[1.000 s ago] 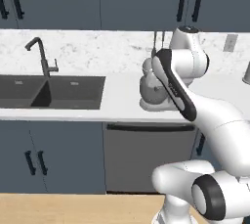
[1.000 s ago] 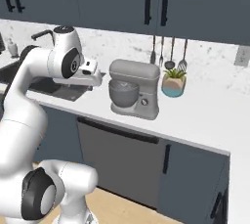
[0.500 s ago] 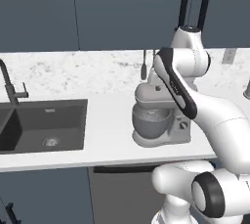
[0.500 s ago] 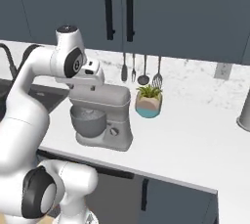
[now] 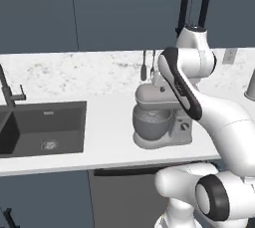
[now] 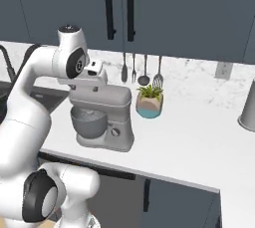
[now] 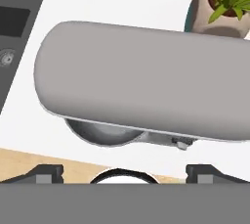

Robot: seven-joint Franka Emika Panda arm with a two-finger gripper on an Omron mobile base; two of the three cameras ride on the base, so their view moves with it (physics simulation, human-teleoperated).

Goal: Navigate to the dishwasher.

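Observation:
The dishwasher point(image 5: 122, 197) is the flat grey panel under the counter, right in front of the base, with its dark handle strip point(image 5: 130, 171) just below the countertop edge. From the right side, the dishwasher point(image 6: 119, 199) shows low between my white body and a blue-grey cabinet door. My gripper point(image 6: 94, 70) hangs high over the counter, above a grey stand mixer point(image 6: 102, 120). In the hand view the gripper point(image 7: 125, 173) is open, its dark fingertips point(image 7: 46, 172) far apart with nothing between them, looking down on the mixer's head point(image 7: 141, 91).
A dark sink point(image 5: 42, 127) with a black faucet point(image 5: 11, 92) lies to the left. A potted plant point(image 6: 149, 101) and hanging utensils point(image 6: 142, 70) stand behind the mixer. A metal container point(image 6: 248, 107) sits at the far right. Dark upper cabinets point(image 5: 99, 8) hang above.
The base has driven closer to the counter: the whole scene has grown and dropped, so the dishwasher front now sits at the bottom edge. The arm's pose is unchanged.

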